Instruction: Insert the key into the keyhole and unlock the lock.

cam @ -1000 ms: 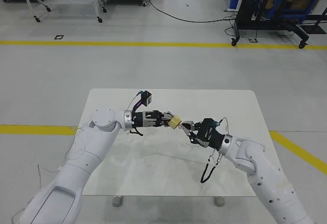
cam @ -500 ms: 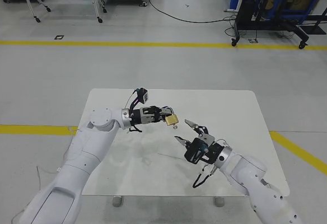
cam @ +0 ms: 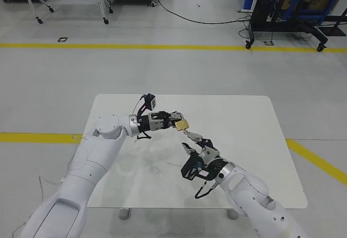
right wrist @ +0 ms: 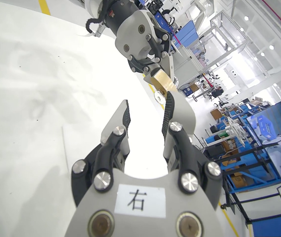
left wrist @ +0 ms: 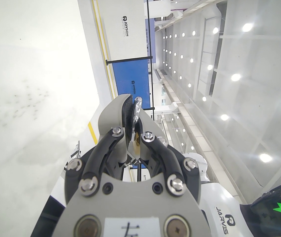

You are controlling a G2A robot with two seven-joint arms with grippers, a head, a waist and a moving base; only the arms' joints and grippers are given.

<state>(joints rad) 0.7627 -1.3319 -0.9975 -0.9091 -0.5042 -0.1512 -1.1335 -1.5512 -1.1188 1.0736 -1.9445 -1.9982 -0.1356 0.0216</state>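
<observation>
- Both arms are clad in white shells.
- Grey plates, black links and silver screws are seen on the left gripper and right gripper.
- A black cable is looped at one wrist.

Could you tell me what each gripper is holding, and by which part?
Left gripper: small brass padlock, clamped on its shackle. Right gripper: nothing, fingers open.

This hall is bright, lit evenly from rows of round ceiling lamps overhead. The white counter glares, and in the left wrist view its surface nearly washes out. The pale floor has a soft sheen. The brass lock glints. Straight roof beams bow near the wrist views' edges.
</observation>
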